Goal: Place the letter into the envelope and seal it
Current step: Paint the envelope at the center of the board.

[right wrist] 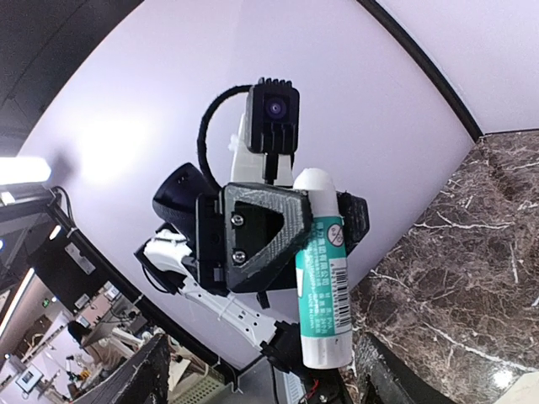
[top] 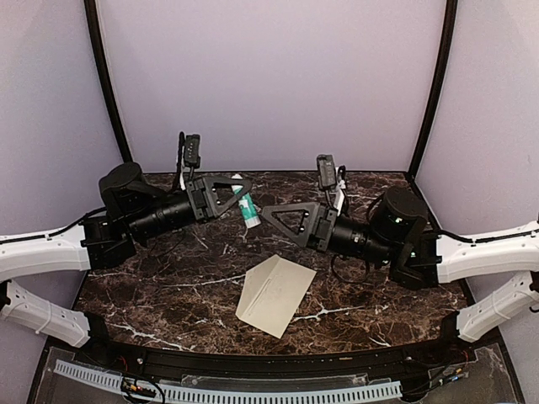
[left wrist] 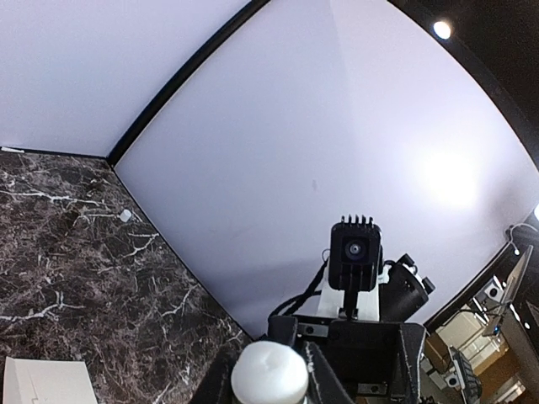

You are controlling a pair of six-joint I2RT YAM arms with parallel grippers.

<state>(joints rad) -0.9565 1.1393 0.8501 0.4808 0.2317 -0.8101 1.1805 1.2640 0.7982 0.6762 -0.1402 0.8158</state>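
Note:
The cream-beige envelope (top: 275, 295) lies flat on the marble table (top: 168, 295), near the front middle. Its pale corner shows in the left wrist view (left wrist: 42, 380). The letter does not show as a separate sheet. My left gripper (top: 244, 202) is held in the air over the back of the table, shut on a teal and white glue stick (top: 248, 211). The stick's white end sits between the left fingers (left wrist: 269, 374). My right gripper (top: 269, 215) is open, facing the left one, its tips close to the stick. In the right wrist view the stick (right wrist: 324, 286) stands upright just beyond my spread fingers (right wrist: 143, 374).
Both arms meet nose to nose over the back middle of the table. Lilac walls close in the back and sides. A black rail (top: 253, 362) runs along the front edge.

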